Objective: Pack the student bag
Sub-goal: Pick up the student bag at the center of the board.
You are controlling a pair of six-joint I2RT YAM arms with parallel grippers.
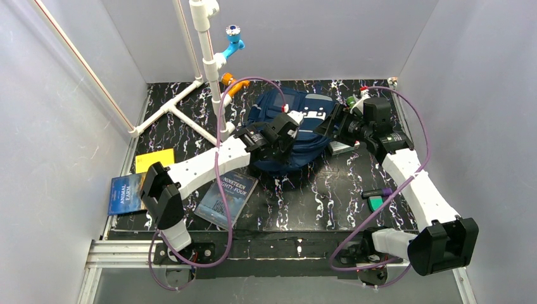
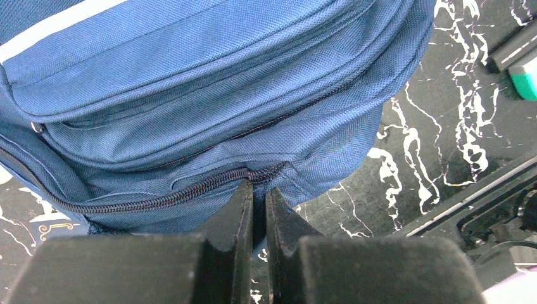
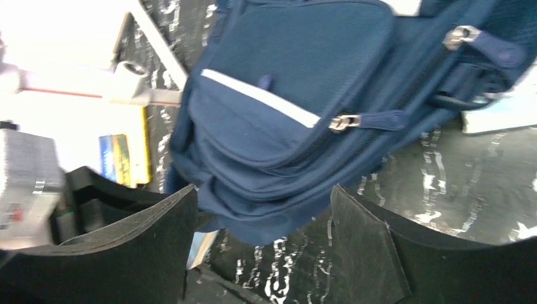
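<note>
The student bag, navy blue with front zip pockets and a thin pale stripe, lies at the back middle of the black marbled table. My left gripper is shut at the bag's near edge. Its tips pinch the fabric where a closed zipper ends. From above, the left gripper sits on the bag's left front. My right gripper is open, its fingers wide apart on either side of the bag's hanging corner, touching nothing. From above, the right gripper is at the bag's right side.
Two blue books and a yellow pad lie front left. A white pipe frame stands back left. A green-and-black item lies right of centre. A pale book pokes out beside the bag. Small bottles stand at the back.
</note>
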